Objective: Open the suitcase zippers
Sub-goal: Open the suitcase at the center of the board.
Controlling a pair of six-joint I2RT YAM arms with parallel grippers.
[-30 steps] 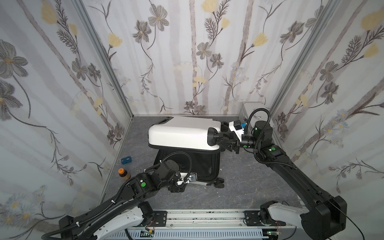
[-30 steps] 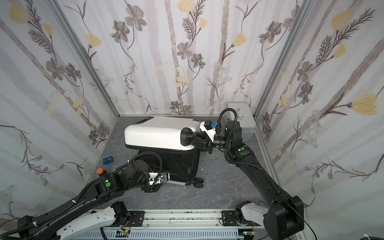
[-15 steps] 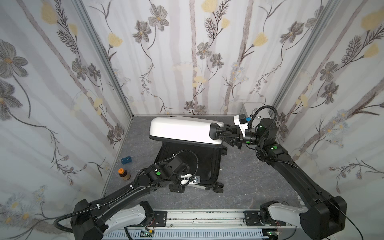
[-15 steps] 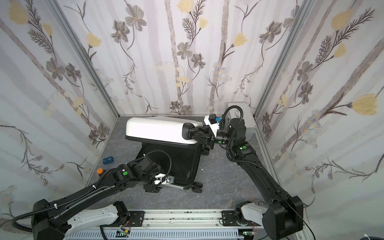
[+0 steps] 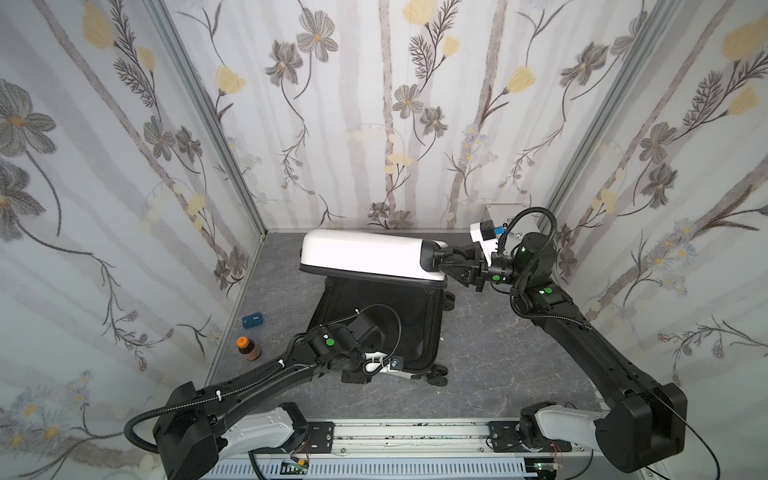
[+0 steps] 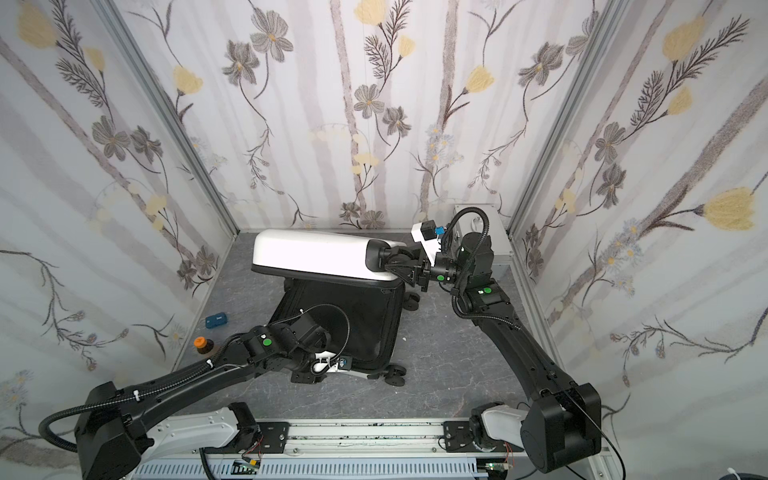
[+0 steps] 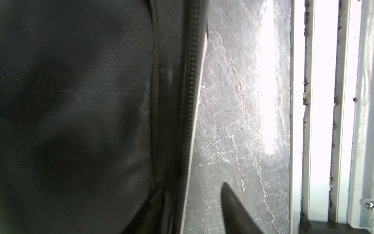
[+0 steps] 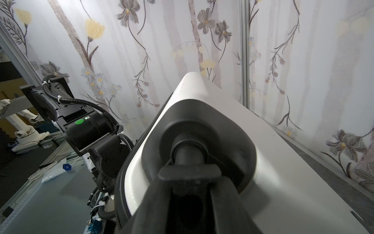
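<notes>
On the grey marbled tabletop [image 5: 490, 357], the small white hard-shell suitcase [image 5: 365, 253] lies open, upper shell raised. My right gripper [image 5: 446, 264] is clamped on one of its black caster wheels [image 8: 189, 152]. My left gripper [image 5: 355, 376] is beside the black zipper band [image 7: 191, 91] of the lower half; its fingers are apart.

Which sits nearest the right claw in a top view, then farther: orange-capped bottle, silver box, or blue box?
From the right claw, gripping the suitcase lid:
1. Silver box, just behind it, back corner.
2. Blue box, across by the left wall.
3. Orange-capped bottle, same wall, nearer the front.
</notes>
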